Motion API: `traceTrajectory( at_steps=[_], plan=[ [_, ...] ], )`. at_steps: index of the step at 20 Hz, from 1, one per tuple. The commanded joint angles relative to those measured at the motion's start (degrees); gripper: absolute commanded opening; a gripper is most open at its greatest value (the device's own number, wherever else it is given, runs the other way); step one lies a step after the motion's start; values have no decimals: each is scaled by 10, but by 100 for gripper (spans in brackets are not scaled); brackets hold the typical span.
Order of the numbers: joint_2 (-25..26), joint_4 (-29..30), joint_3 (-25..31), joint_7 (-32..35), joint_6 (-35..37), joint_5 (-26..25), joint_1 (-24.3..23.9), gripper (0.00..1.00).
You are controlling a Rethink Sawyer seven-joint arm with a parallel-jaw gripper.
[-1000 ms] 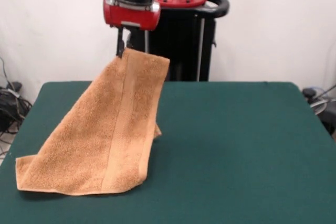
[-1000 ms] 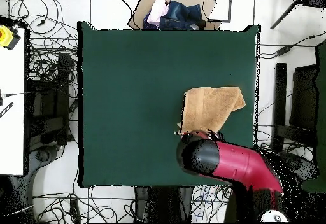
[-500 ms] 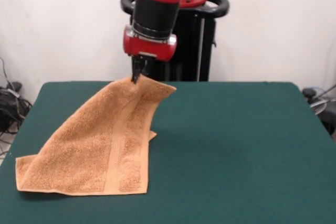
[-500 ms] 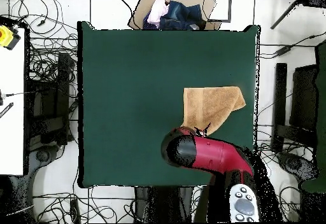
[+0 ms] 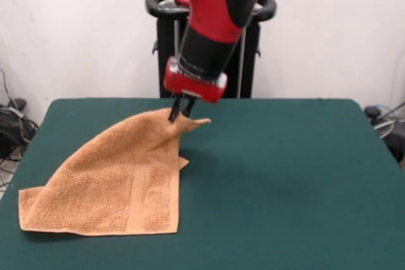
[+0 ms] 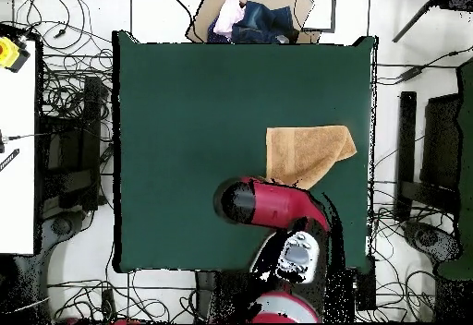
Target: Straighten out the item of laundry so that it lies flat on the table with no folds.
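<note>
The towel point(image 5: 117, 178) lies toward the table's point(image 5: 285, 175) eight o'clock corner in the front view, its lower edge flat on the green cloth and one corner pulled up into a peak at one o'clock. The gripper point(image 5: 178, 113), fingers pinched together, holds that raised corner just above the table.
</note>
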Motion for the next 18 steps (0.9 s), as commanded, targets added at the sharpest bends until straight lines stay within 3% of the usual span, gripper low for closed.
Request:
traceTrajectory(
  at_steps=[1,4,7,10,14,18],
  plan=[
    [153,-95,-69,227,-47,68,64,0],
    [153,-94,-68,217,-39,76,65,0],
    [124,-53,-58,177,-31,48,54,0],
    [138,-36,-65,162,-37,27,50,0],
    [146,-14,-72,162,-104,10,36,0],
    [58,70,-29,154,-211,-26,-38,0]
  ],
)
